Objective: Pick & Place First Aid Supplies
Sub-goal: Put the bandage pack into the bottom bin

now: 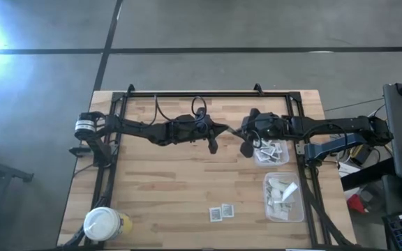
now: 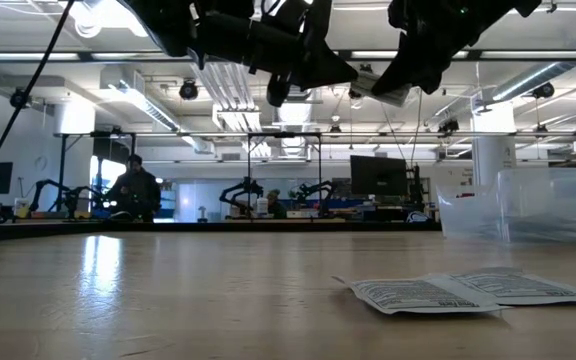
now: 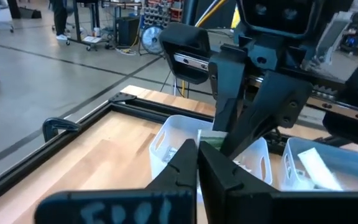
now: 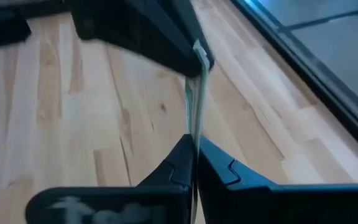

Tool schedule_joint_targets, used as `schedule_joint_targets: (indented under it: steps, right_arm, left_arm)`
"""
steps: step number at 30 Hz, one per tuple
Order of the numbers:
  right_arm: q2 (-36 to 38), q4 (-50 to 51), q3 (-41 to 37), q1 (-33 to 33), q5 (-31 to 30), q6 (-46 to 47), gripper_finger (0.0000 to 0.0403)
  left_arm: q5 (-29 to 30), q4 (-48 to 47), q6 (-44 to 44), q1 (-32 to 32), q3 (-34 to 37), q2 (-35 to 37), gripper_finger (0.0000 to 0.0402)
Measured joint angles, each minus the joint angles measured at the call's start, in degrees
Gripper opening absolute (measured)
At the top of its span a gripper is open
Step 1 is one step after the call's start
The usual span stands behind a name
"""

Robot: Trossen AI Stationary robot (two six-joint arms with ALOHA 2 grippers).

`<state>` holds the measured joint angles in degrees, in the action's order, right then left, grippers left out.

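Both grippers meet in mid-air over the table's middle. My left gripper and my right gripper are each shut on one narrow pale green-and-white strip, seen edge-on between them. The strip's pale green end also shows in the left wrist view. Two square white packets with dark print lie flat on the table near its front edge and show in the low view. More packets lie in two clear tubs at the right. My left gripper pinches one end of the strip between its two fingertips, coming level from the table's left. The strip is lifted clear of the table. My right gripper pinches the strip's other end between its two fingertips, coming slanted down from the table's right, along the strip. The strip runs straight between the two grippers, edge-on to the wrist camera, clear of the table.
A white-lidded round jar stands at the near left corner. A black frame borders the table's far edge and sides. Bare wood lies left of and below the grippers. People and benches show in the room beyond the table.
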<state>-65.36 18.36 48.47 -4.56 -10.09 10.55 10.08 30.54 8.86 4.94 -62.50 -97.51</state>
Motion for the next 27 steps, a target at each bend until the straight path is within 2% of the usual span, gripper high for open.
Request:
schedule_joint_targets:
  steps: [4,9,15,21,27]
  right_arm:
    - [0.0,3.0,0.0,0.0,0.0,0.8,0.0008]
    - [0.5,8.7,0.0,0.1,0.2,2.4,0.0008]
    - [1.2,27.8,4.8,0.9,6.1,7.3,0.0008]
    - [1.1,47.6,12.3,4.2,14.4,12.9,0.0008]
    - [1.2,56.4,14.5,11.2,21.1,21.1,0.0008]
  left_arm:
    - [0.4,-0.8,-2.0,0.0,0.0,0.0,0.0035]
    - [0.5,-2.6,-3.0,0.2,0.0,0.0,0.0098]
    - [0.5,-7.7,-3.1,1.0,0.0,0.0,0.0155]
    - [0.5,-10.9,-3.2,1.5,0.0,0.0,0.0165]
    - [0.3,-11.7,-4.4,1.5,0.0,0.0,0.0165]
